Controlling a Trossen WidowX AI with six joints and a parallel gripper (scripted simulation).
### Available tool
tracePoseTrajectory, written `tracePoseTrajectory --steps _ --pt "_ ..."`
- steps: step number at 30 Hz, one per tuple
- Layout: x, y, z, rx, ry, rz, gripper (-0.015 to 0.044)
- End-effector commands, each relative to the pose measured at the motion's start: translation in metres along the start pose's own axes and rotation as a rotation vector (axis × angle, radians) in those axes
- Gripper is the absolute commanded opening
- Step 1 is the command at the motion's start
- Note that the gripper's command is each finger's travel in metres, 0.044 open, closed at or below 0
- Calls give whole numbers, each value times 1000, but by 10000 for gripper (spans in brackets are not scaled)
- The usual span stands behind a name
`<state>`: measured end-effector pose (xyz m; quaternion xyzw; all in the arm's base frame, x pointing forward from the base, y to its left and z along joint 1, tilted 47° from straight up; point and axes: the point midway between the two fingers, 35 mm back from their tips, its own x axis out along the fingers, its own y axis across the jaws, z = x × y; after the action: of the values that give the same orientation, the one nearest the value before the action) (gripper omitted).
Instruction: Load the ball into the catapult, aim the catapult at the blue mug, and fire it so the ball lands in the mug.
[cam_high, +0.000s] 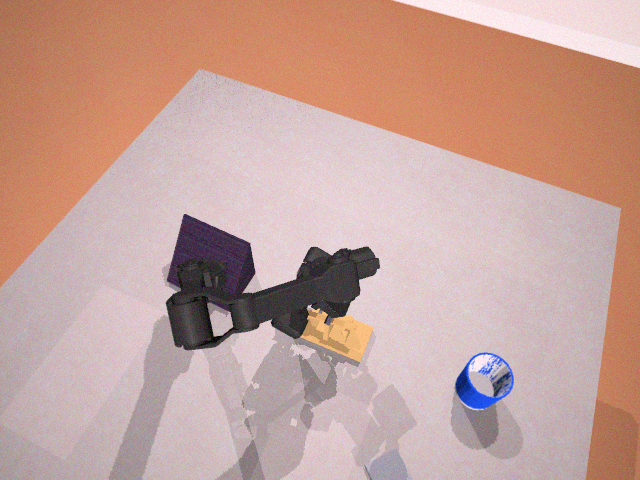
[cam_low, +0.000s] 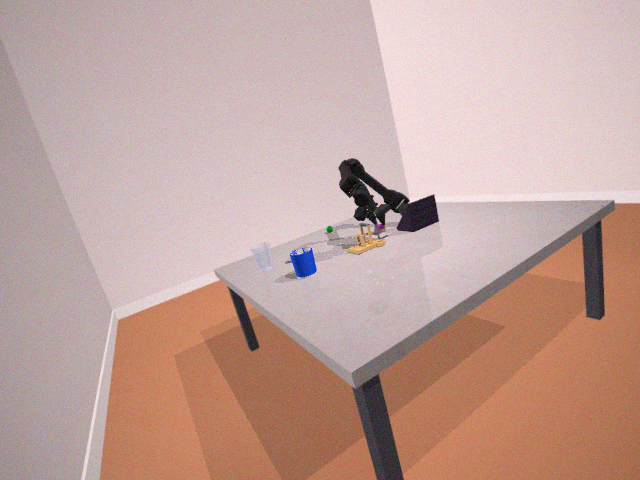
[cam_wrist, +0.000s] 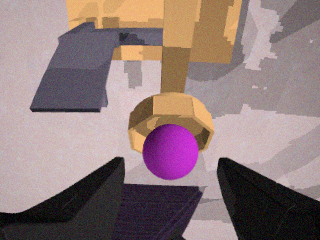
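Purple ball (cam_low: 381, 226) (cam_wrist: 170, 152) at the cup of the catapult (cam_high: 338, 334) (cam_low: 367, 244) (cam_wrist: 170, 107), between the two black fingers of the claw (cam_low: 381, 223) (cam_wrist: 171, 166); the fingers stand apart, with a visible gap on either side of the ball in the wrist view, so that neither grips it. The ball overlaps the near rim of the cup in that view; whether it touches the cup cannot be told. Black arm (cam_high: 292, 298) (cam_low: 373, 184), bent above the table (cam_high: 413, 206) (cam_low: 361, 310), its claw end low beside the catapult. Blue mug (cam_high: 484, 381) (cam_low: 303, 262), upright on the table, well apart from the catapult. Dark purple wedge (cam_high: 211, 242) (cam_low: 421, 213) (cam_wrist: 155, 210), on the far side of the catapult from the mug. Green ball (cam_low: 329, 229) and translucent cup (cam_low: 262, 256), apart from the catapult in the exterior view
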<state>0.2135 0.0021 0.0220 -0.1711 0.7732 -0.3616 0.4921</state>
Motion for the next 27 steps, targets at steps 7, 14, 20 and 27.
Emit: tracePoseTrajectory --steps 7,14,20,27 --pt "-95 -2 -40 -55 -208 169 440" --pt "-105 10 -2 -77 -297 176 440" --pt "-145 20 51 -102 -485 202 440" --pt "-196 22 114 -98 -709 180 440"
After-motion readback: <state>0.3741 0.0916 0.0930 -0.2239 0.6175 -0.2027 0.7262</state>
